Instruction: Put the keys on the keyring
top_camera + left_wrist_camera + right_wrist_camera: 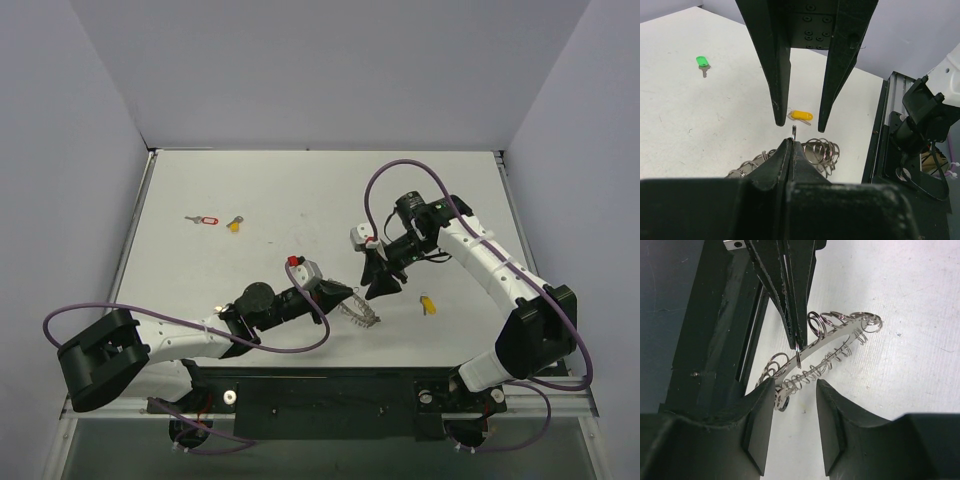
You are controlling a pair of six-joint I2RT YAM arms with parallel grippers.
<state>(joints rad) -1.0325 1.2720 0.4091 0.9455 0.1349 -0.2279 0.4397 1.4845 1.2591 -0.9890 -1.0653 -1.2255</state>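
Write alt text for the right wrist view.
The left gripper, jaws shut, pinches one small ring of the silver keyring, white table behind. The right gripper, jaws open and empty, sits near its lower end.

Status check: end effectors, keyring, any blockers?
Left end effector shut on the keyring. Right end effector open, close to it, holding nothing. Yellow key loose on table, not threaded. No obstruction seen.

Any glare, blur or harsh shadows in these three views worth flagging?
Top external: even light, soft shadows on the table, sharp. Left wrist: left fingers are black and featureless, yellow key clear. Right wrist: keyring crisp with bright glints, right fingers underexposed.
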